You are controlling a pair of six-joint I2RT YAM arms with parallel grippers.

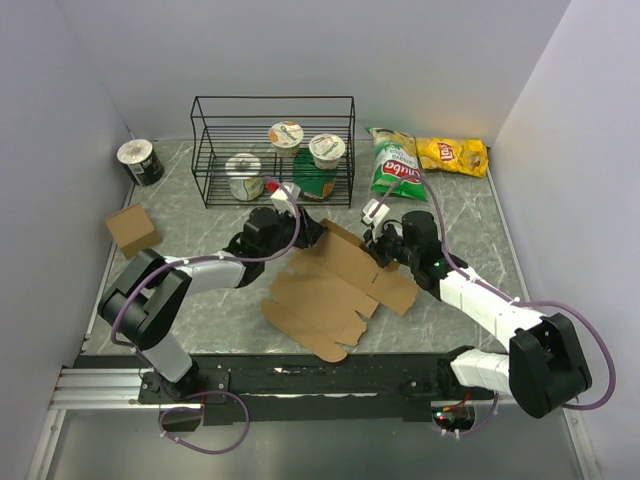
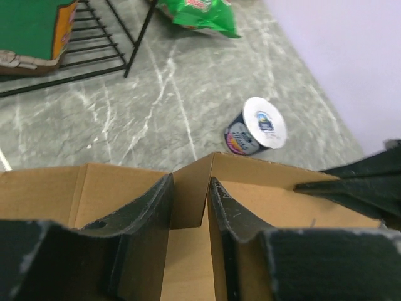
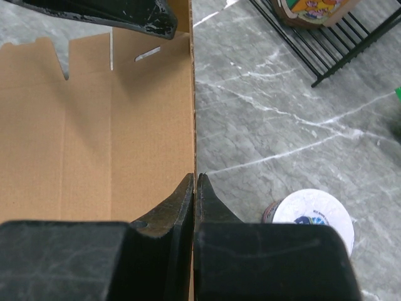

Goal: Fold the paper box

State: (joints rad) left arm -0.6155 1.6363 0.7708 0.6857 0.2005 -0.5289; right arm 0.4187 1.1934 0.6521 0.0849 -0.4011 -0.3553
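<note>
The right gripper (image 3: 195, 188) has its black fingers (image 3: 178, 204) pinched tight on a thin edge of the paper box (image 1: 335, 290). The left gripper (image 2: 191, 183) sets its fingers (image 2: 153, 210) astride a raised crease; whether they press it cannot be told. The box is a matte brown die-cut sheet with notched flaps. In the top view it lies mid-frame on the grey veined table (image 1: 200, 215), its long axis running roughly lower left to upper right.
</note>
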